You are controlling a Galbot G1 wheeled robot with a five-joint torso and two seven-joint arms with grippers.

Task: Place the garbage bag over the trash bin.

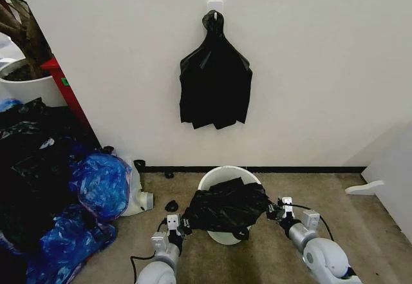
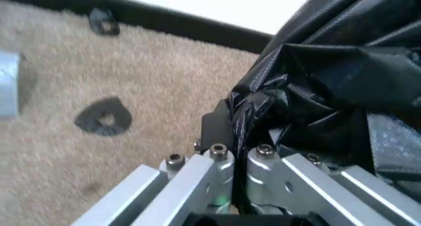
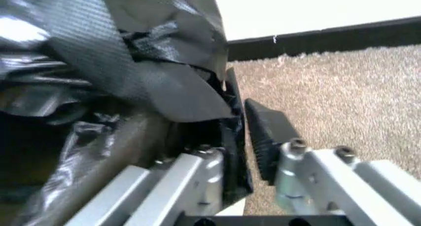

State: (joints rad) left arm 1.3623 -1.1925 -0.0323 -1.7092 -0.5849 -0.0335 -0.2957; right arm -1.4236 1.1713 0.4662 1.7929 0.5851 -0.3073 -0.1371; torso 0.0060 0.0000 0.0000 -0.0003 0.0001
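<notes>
The trash bin (image 1: 222, 173), a small round white bucket, stands on the carpet by the wall. The garbage bag (image 1: 225, 208), black and crinkled, lies across its front half and hides the near rim, while the far rim shows. My left gripper (image 1: 182, 227) is at the bag's left corner; in the left wrist view it (image 2: 235, 125) is shut on a bunched fold of the bag (image 2: 329, 83). At the bag's right corner, my right gripper (image 1: 275, 210) (image 3: 241, 115) has its fingers apart. Bag film (image 3: 131, 63) drapes over one finger, and the other pad (image 3: 264, 132) stands clear of it.
A flat black bunch (image 1: 215, 81) hangs from a wall hook above the bin. Blue bags (image 1: 96, 184) and black bags (image 1: 32, 161) pile up at the left, below a white plant pot (image 1: 26, 87). Small black pieces (image 1: 171, 205) lie on the carpet. A white panel (image 1: 393, 168) stands at the right.
</notes>
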